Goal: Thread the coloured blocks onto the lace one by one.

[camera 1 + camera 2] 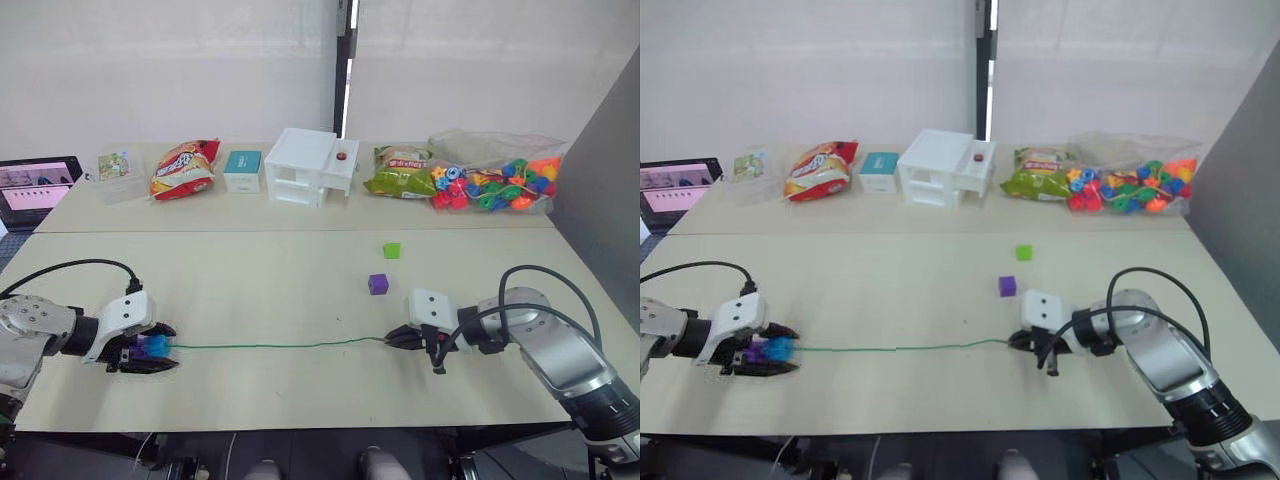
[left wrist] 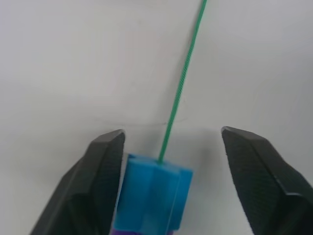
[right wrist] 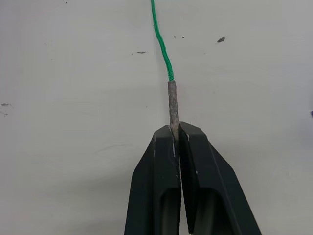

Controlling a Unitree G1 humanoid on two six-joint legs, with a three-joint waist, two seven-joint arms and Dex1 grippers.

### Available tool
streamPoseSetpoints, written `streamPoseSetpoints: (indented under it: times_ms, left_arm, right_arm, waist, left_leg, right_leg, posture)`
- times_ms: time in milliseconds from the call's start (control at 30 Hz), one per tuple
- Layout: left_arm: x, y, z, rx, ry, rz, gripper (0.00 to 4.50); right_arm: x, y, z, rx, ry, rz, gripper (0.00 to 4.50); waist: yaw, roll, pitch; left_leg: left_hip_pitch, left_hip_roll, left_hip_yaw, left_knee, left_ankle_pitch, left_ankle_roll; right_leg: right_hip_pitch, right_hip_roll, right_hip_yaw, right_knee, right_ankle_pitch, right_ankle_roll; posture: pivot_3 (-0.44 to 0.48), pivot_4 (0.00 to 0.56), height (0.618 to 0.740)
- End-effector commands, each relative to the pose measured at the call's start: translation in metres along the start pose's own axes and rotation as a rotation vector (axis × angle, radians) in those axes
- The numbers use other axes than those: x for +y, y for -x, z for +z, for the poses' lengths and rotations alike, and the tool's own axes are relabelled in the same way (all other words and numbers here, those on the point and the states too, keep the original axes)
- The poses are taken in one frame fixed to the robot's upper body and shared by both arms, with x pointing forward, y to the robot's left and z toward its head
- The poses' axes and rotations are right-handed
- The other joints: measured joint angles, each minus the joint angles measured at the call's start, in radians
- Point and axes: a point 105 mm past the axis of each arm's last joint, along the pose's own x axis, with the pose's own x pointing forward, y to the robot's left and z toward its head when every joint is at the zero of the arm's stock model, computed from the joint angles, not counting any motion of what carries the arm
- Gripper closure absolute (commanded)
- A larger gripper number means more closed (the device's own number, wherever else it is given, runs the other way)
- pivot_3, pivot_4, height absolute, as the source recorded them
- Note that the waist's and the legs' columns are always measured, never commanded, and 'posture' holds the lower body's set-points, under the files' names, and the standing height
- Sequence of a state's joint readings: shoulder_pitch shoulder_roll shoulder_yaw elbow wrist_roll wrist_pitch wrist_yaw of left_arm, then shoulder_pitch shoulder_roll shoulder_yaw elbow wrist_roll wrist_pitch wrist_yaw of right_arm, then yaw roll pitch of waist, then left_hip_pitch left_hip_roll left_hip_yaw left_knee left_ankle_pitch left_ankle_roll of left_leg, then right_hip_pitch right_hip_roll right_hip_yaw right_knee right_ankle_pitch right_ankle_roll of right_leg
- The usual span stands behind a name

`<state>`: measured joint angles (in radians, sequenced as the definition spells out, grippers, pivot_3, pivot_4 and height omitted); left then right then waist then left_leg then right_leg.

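Note:
The green lace (image 1: 270,347) lies stretched across the near table between my two grippers. My right gripper (image 1: 400,338) is shut on its stiff grey tip (image 3: 172,100), low over the table. At the other end sit a blue block (image 2: 154,193) and a purple block (image 1: 756,351), both threaded on the lace. My left gripper (image 2: 171,134) is open around them, and the blue block rests against one finger. A loose purple block (image 1: 377,284) and a light green block (image 1: 392,250) lie on the table just beyond the right gripper.
Along the far table stand a bag of mixed beads (image 1: 495,180), a green snack bag (image 1: 398,172), a white drawer unit (image 1: 310,165), a teal box (image 1: 242,170), a red snack bag (image 1: 183,168), a clear tub (image 1: 118,170) and a screen (image 1: 35,187).

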<state>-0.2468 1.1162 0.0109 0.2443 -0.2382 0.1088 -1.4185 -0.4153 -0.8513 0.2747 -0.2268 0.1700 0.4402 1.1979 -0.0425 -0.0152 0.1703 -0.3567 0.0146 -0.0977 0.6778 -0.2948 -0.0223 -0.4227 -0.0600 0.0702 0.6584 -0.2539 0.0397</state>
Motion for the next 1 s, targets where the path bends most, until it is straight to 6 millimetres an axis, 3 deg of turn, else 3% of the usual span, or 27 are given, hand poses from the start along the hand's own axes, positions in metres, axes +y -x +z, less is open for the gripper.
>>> streamPoseSetpoints:
  times_ms: [33, 133, 200, 367, 500, 700, 933, 1000]
  left_arm:
    - [0.008, 0.014, 0.034, -0.064, -0.048, 0.025, 0.01]
    - [-0.005, -0.002, 0.079, -0.22, -0.058, -0.055, 0.01]
    - [-0.02, -0.024, 0.103, -0.299, -0.088, -0.113, 0.01]
    - [-0.044, -0.085, 0.141, -0.415, -0.141, -0.145, 0.01]
    - [-0.044, -0.12, 0.162, -0.449, -0.177, -0.112, 0.01]
    - [-0.058, -0.161, 0.173, -0.434, -0.214, -0.174, 0.01]
    - [-0.067, -0.176, 0.182, -0.455, -0.199, -0.222, 0.01]
    - [-0.068, -0.177, 0.184, -0.463, -0.19, -0.233, 0.59]
  right_arm:
    - [0.0, -0.001, 0.01, -0.016, 0.038, -0.001, 4.5]
    - [0.0, -0.004, 0.011, -0.001, 0.041, 0.003, 4.5]
    - [0.0, -0.007, 0.011, 0.017, 0.042, 0.004, 4.5]
    - [0.003, -0.018, 0.02, 0.051, 0.045, 0.022, 4.5]
    - [0.004, -0.023, 0.026, 0.075, 0.042, 0.029, 4.5]
    - [0.002, -0.027, 0.034, 0.092, 0.028, 0.003, 4.5]
    - [0.002, -0.026, 0.036, 0.097, 0.02, -0.01, 4.5]
    - [0.002, -0.025, 0.036, 0.099, 0.016, -0.012, 4.5]
  waist:
    - [0.0, 0.0, 0.0]
    - [0.002, -0.001, 0.0]
    - [0.002, 0.0, 0.0]
    - [-0.001, -0.001, 0.0]
    - [0.001, -0.001, 0.0]
    - [0.002, -0.001, 0.0]
    - [0.002, -0.001, 0.0]
    - [0.002, -0.001, 0.0]
  left_leg:
    - [0.0, 0.0, 0.0, 0.0, 0.0, 0.0]
    - [-0.001, 0.0, 0.0, 0.001, 0.0, 0.0]
    - [-0.001, 0.0, 0.0, 0.001, 0.0, 0.0]
    - [-0.001, 0.0, -0.001, 0.001, 0.0, 0.0]
    - [-0.001, -0.001, -0.001, 0.002, 0.0, 0.0]
    - [-0.001, -0.001, -0.001, 0.002, 0.0, 0.0]
    - [-0.002, -0.001, -0.002, 0.002, 0.0, 0.0]
    - [-0.002, -0.001, -0.002, 0.002, 0.0, 0.0]
  right_leg:
    - [0.0, 0.0, 0.0, 0.0, 0.0, 0.0]
    - [0.0, 0.0, 0.0, 0.0, 0.0, 0.0]
    - [0.001, -0.001, 0.0, 0.0, 0.0, 0.0]
    - [0.0, 0.0, 0.0, 0.0, 0.0, 0.0]
    - [0.0, 0.0, 0.0, 0.001, 0.0, 0.0]
    - [0.0, 0.0, 0.0, 0.0, 0.0, 0.0]
    - [0.0, 0.0, 0.0, 0.0, 0.0, 0.0]
    - [0.0, 0.0, 0.0, 0.0, 0.0, 0.0]
  posture:
    - [0.0, 0.15, 0.74]
    - [0.0, 0.15, 0.74]
    - [0.0, 0.15, 0.74]
    - [0.0, 0.15, 0.74]
    - [0.0, 0.15, 0.74]
    - [0.0, 0.15, 0.74]
    - [0.0, 0.15, 0.74]
    - [0.0, 0.15, 0.74]
